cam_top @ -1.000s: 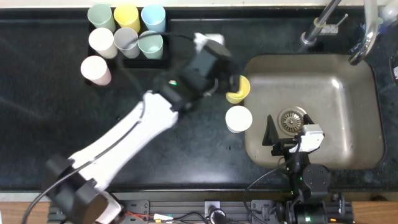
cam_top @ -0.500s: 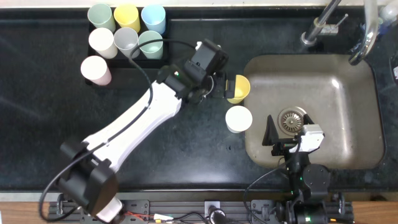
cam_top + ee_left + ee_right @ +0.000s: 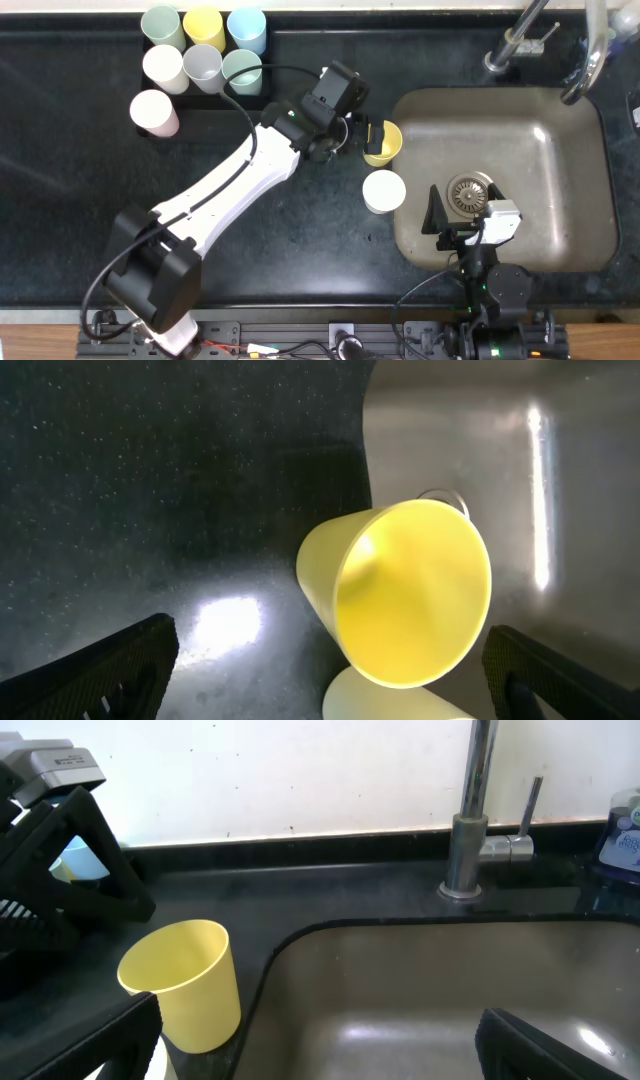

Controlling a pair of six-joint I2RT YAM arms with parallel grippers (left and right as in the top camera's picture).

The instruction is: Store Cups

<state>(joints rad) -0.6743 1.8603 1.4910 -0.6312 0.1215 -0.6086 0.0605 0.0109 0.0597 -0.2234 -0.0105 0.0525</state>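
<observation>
A yellow cup (image 3: 384, 142) stands upright on the black counter at the sink's left rim; it also shows in the left wrist view (image 3: 410, 595) and the right wrist view (image 3: 186, 982). My left gripper (image 3: 360, 135) is right beside it on its left, open, with its wide-spread fingers (image 3: 110, 670) still above the cup and not touching it. A white cup (image 3: 383, 190) stands just in front of the yellow one. My right gripper (image 3: 436, 212) is open and empty, high over the sink basin.
A black rack (image 3: 272, 92) at the back left holds several cups in pastel colours. One pale pink cup (image 3: 153, 112) stands on the counter next to the rack. The steel sink (image 3: 560, 130) and its tap (image 3: 470, 820) take up the right side.
My left arm has swung its elbow to the right and steadied, lowering the gripper towards the yellow cup. The cups and the right arm stayed put.
</observation>
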